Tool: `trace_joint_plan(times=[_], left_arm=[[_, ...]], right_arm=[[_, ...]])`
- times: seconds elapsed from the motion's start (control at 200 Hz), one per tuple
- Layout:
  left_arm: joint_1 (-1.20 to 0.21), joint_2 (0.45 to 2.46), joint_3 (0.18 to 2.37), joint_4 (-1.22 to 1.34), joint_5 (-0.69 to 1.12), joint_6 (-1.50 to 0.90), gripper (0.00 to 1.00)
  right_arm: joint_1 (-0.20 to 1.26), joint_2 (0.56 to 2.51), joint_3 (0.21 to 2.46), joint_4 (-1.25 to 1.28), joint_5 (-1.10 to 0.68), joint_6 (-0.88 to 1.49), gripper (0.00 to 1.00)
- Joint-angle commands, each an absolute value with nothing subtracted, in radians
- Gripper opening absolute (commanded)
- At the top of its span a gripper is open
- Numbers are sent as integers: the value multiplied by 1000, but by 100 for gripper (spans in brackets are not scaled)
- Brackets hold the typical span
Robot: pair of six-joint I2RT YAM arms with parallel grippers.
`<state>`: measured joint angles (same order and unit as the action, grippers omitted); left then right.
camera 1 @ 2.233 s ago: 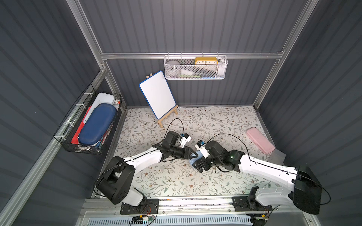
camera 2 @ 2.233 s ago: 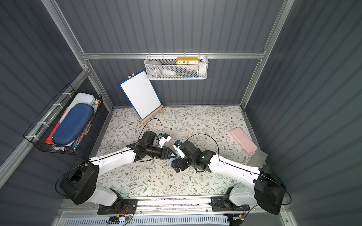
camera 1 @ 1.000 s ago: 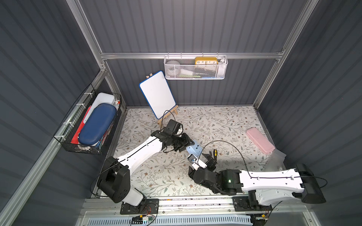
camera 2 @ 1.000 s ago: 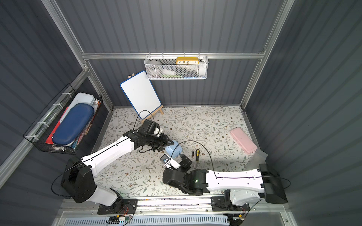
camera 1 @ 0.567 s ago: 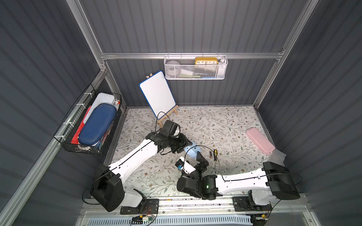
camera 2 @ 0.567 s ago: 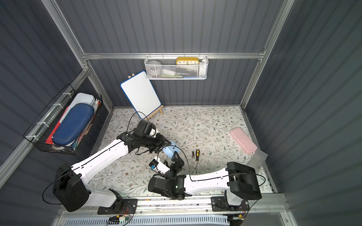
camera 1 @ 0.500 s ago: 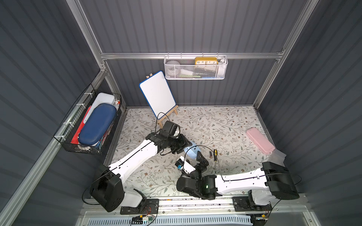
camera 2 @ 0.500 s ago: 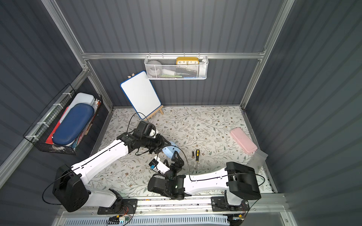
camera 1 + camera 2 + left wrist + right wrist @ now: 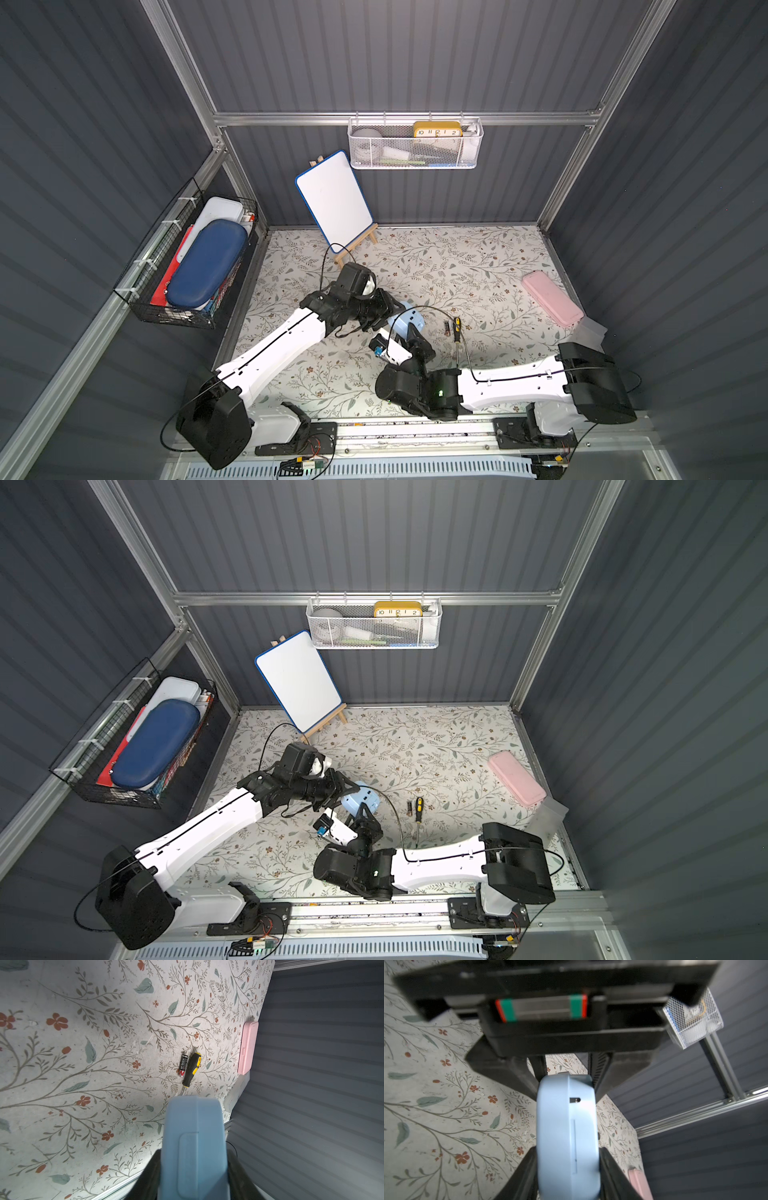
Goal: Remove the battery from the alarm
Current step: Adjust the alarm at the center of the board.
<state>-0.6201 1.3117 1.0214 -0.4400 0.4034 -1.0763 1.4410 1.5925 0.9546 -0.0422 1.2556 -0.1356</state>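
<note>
- The alarm (image 9: 409, 322) hangs above the floral mat (image 9: 457, 266), clear of it, between the two arms.
- The left gripper (image 9: 193, 1176) is clamped on the alarm. In the left wrist view its dark fingers (image 9: 239, 1176) press the pale-blue shell from both sides.
- The right gripper (image 9: 568, 1176) comes from the opposite end, and in its wrist view both fingers (image 9: 525, 1178) lie against the shell. I judge it gripped there too, so the clock is pinched at both ends.
- The battery (image 9: 183, 1065) lies flat on the mat just beside the handle of the black-and-yellow screwdriver (image 9: 191, 1069). Both top views show it out of the alarm and well apart from either gripper.
- With the battery lying free, the removal itself looks done. What remains is probably setting the clock down.
- Handling the alarm: it looks like a light, stiff shell of smooth moulded plastic with rounded corners (the sort that squirts out of a pinch). The flat front and back faces are the safest places to hold it, as both grippers do now. A hold near a curved corner would likely slip. Its face probably should not be squeezed hard.
- Handling the battery: it is small, rigid, light and round, so it will roll if nudged. It is best taken across its middle, jaws straddling the barrel. The screwdriver handle lies so near that a finger may well bump it.
- A pink case (image 9: 550, 297) lies near the wall, well away.
</note>
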Motion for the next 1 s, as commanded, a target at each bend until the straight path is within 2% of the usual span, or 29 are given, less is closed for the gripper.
trace_joint_plan(times=[0.0,0.18,0.375,0.51,0.555,0.67,0.735,0.79,0.84,0.991], left_arm=[[-617,1281,1003,-466,454,-1076,0],[-617,1255,991,-460,454,-1076,0],[-617,1234,962,-436,462,-1071,0],[-617,1235,949,-436,460,-1053,21],[-617,1237,942,-434,464,-1050,23],[-616,1234,920,-409,481,-1043,35],[-617,1227,903,-389,486,-1047,50],[-617,1221,894,-374,486,-1046,53],[-616,1218,892,-373,484,-1047,61],[-616,1208,913,-391,456,-1033,77]], right_arm=[[1405,1584,961,-68,1362,-99,33],[1398,1591,956,-36,1436,-77,18],[1393,1582,963,-30,1403,-83,13],[1396,1558,967,-56,1358,-74,10],[1397,1550,970,-72,1346,-67,9],[1398,1542,976,-101,1338,-53,8],[1400,1545,977,-121,1340,-36,8],[1400,1547,976,-135,1338,-22,7],[1400,1550,978,-159,1341,0,7],[1400,1554,976,-198,1332,41,6]])
